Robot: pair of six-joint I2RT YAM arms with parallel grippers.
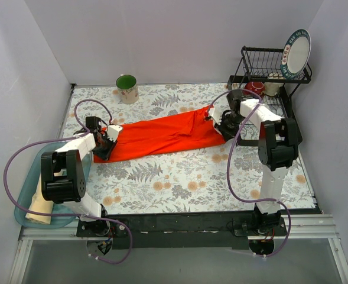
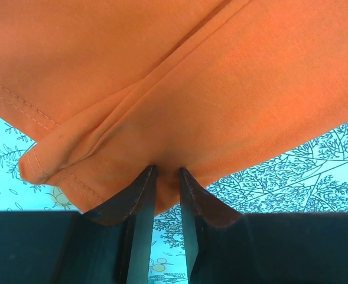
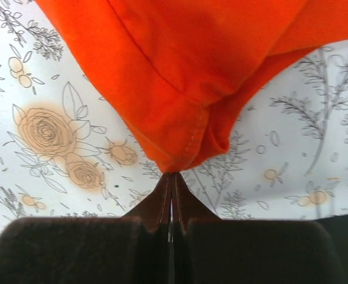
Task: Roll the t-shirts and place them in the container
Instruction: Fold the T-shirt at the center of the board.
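High rear overview facing down, wrist views close on shared t-shirt (image 1: pixel 162 136)

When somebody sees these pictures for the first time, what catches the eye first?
The orange shirt lies stretched across the middle of the floral table. The left gripper is at its left end, part open, and the right gripper pinches its right end. Next comes the green mug at the far edge.

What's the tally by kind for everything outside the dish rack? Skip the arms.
T-shirts: 2 (orange-red t-shirt spread on the table, cream t-shirt in the tub)
Mugs: 1 (green mug)
Tubs: 1 (teal tub)
Total: 4
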